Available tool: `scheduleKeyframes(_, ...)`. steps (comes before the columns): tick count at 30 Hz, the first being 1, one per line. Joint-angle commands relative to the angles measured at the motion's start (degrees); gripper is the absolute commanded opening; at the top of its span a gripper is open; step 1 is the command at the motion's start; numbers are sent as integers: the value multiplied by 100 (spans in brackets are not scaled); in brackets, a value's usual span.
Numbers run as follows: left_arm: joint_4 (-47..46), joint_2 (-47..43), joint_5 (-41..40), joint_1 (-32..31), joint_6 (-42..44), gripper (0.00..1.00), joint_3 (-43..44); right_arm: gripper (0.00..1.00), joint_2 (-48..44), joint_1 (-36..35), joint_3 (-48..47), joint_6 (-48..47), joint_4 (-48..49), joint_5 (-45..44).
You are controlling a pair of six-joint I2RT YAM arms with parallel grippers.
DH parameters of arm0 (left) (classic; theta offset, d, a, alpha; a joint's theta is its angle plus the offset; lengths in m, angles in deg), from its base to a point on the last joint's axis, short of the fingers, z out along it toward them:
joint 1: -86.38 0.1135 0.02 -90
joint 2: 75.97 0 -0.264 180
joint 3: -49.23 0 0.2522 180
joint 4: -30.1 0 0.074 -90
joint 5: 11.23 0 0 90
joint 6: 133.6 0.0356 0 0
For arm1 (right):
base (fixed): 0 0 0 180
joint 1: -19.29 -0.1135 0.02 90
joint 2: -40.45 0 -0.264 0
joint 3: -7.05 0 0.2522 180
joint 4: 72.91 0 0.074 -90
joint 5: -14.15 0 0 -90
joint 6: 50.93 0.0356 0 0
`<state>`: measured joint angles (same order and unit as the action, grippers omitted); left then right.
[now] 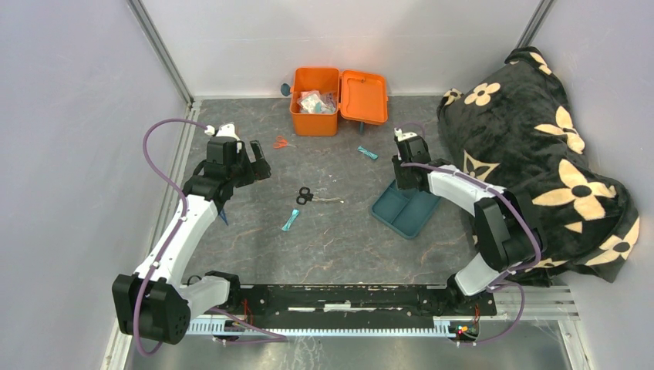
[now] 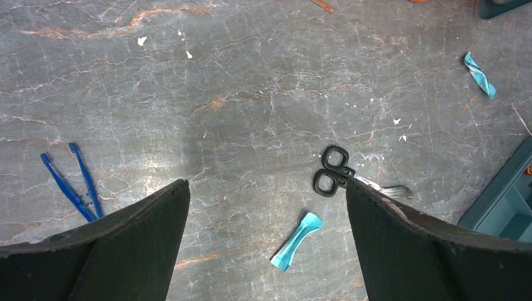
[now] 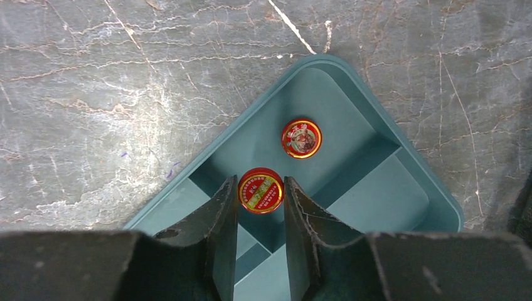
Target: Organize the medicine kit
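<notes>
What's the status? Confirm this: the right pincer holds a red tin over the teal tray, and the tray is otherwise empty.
Wrong on one point: the tray is not otherwise empty. A second tin lies in one of its compartments, as the right wrist view shows. The rest stands: the right pincer holds a red tin over the teal tray.
</notes>
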<state>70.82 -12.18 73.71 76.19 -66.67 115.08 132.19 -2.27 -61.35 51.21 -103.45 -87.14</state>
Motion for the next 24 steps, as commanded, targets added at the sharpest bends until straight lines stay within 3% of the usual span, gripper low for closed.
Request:
scheduleKeyframes(1,-108,-82,-93,26,58,100,11,28,177,78,-242,-84,264,172)
scheduleKeyframes(8,-120,-60,-86,26,60,100,15,31,422,114,-311,-107,350,423)
scheduleKeyframes(18,-115,-42,-90,26,62,100,19,50,350,163,-353,-135,312,272)
scheduleKeyframes(24,-129,-74,-109,26,53,100,11,51,-54,166,-378,-85,206,303)
